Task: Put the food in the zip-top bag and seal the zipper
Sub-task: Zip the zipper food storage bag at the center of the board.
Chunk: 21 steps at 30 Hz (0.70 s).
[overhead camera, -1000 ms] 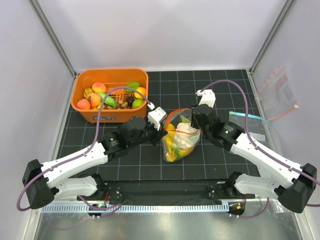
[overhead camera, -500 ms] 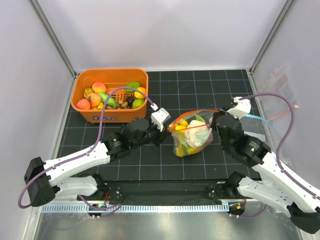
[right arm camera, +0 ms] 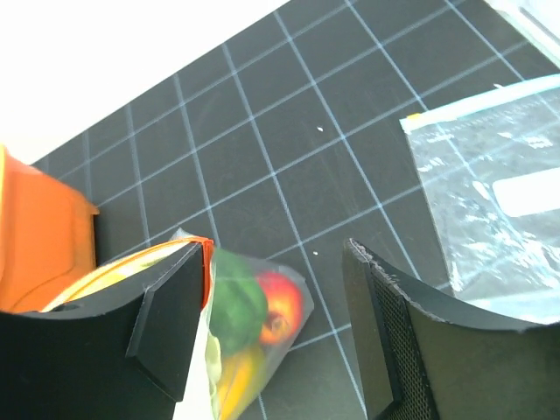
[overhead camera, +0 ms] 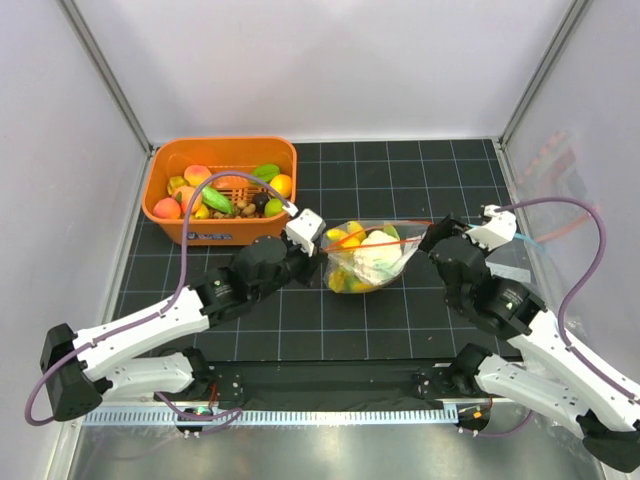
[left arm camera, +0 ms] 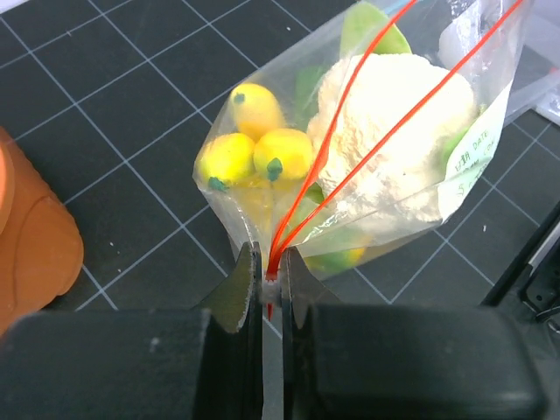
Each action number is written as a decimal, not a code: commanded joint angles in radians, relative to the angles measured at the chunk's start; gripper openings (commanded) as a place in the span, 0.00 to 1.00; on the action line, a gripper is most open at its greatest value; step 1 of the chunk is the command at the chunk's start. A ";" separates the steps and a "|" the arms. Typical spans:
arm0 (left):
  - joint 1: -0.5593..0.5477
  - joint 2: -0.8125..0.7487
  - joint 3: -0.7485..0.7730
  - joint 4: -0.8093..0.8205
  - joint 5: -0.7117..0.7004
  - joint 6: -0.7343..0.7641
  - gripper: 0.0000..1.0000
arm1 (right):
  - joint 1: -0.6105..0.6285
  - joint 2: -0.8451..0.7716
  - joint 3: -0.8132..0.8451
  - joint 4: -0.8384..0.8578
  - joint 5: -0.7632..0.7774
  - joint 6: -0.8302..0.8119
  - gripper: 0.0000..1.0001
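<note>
The zip-top bag is held up above the mat, filled with food: a white cauliflower, yellow pieces, a green piece and a red apple. My left gripper is shut on the left end of the zipper; its two red strips part beyond the fingers. My right gripper is open at the bag's right end. Its left finger lies against the zipper's end, and the bag's corner sits between the fingers.
An orange basket with more toy food stands at the back left. A flat clear bag lies on the mat right of my right gripper. Walls close in on the left, right and back.
My right gripper has moved right, with the right end of the bag's mouth. The bag has gone from standing tall to being stretched sideways. My left gripper has shifted slightly.
</note>
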 commanded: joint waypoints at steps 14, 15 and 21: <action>0.018 0.040 0.007 -0.051 -0.181 0.164 0.04 | -0.021 -0.116 -0.091 0.319 -0.178 -0.337 0.87; 0.018 0.034 0.006 -0.049 -0.174 0.175 0.04 | -0.021 -0.110 -0.093 0.347 -0.319 -0.377 0.87; 0.018 -0.053 -0.059 0.018 -0.203 0.230 0.09 | -0.020 -0.033 -0.108 0.485 -0.657 -0.505 0.94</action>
